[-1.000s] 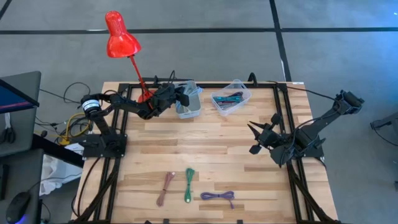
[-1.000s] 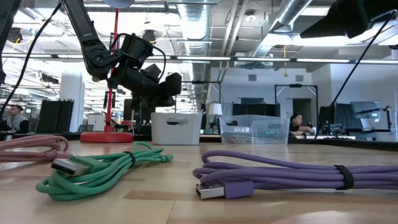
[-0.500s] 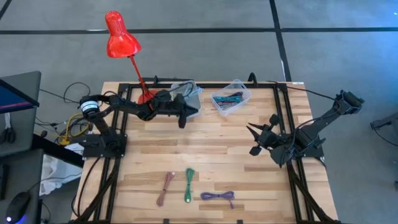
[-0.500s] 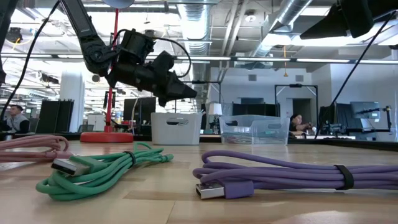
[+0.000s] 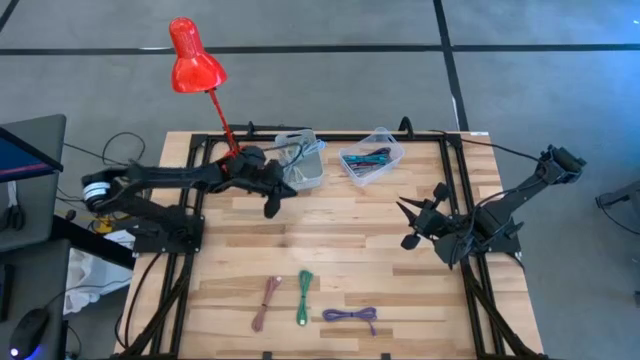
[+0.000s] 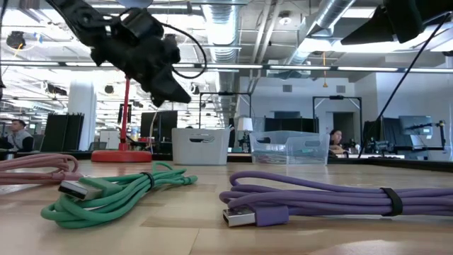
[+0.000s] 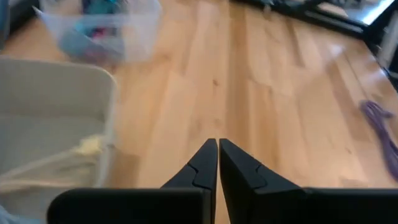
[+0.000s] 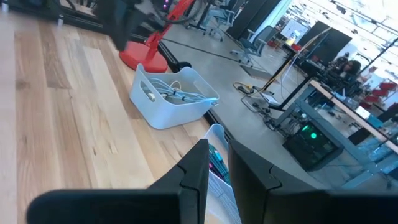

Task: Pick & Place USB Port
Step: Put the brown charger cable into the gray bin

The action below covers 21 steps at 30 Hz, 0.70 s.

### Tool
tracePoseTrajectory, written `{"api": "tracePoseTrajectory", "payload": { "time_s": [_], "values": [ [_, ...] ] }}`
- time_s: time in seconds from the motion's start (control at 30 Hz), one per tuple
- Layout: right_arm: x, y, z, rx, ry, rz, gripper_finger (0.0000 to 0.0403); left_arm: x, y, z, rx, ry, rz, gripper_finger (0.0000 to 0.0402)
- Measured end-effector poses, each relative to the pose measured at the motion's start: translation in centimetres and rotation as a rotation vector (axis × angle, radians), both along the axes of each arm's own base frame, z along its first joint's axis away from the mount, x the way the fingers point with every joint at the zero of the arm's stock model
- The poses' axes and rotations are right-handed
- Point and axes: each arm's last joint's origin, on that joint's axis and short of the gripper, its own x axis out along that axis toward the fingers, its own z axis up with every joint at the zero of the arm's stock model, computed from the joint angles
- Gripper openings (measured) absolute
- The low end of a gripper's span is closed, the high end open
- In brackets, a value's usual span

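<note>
Three coiled USB cables lie flat on the wooden table near its front edge: pink (image 5: 265, 300), green (image 5: 304, 297) and purple (image 5: 350, 315). In the low view they are the pink cable (image 6: 35, 170), the green cable (image 6: 113, 195) and the purple cable (image 6: 318, 198). My left gripper (image 5: 273, 206) hangs above the table just in front of the white bin (image 5: 303, 165), shut and with nothing in it; its fingers (image 7: 205, 168) meet. My right gripper (image 5: 408, 224) waits above the table's right side, its fingers (image 8: 196, 165) a narrow gap apart with nothing between them.
The white bin (image 8: 171, 93) at the back holds pale cables. Next to it a clear bin (image 5: 370, 158) holds coloured cables. A red desk lamp (image 5: 195, 55) stands at the back left on its base (image 6: 120, 154). Bare wood lies between the bins and the three cables.
My left gripper has drawn back from over the white bin toward the table's near edge. It has turned to point down at a slant, has rolled, and its fingers have shut on nothing. The cables and bins have stayed put.
</note>
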Motion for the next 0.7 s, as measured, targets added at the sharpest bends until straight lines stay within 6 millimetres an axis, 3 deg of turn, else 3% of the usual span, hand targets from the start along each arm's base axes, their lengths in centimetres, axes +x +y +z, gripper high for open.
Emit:
{"api": "tracePoseTrajectory", "payload": {
  "time_s": [0.4, 0.7],
  "values": [
    [0.0, -0.1, 0.0, 0.014, -0.013, -0.008, 0.0053, -3.2, -4.7, -0.3, -0.168, 0.273, -0.132, 0.0016],
    [0.1, 0.0, 0.0, 0.018, -0.018, -0.008, 0.0053, -3.3, -7.4, 0.0, -0.411, 0.317, -0.249, 0.0016]
  ]
}}
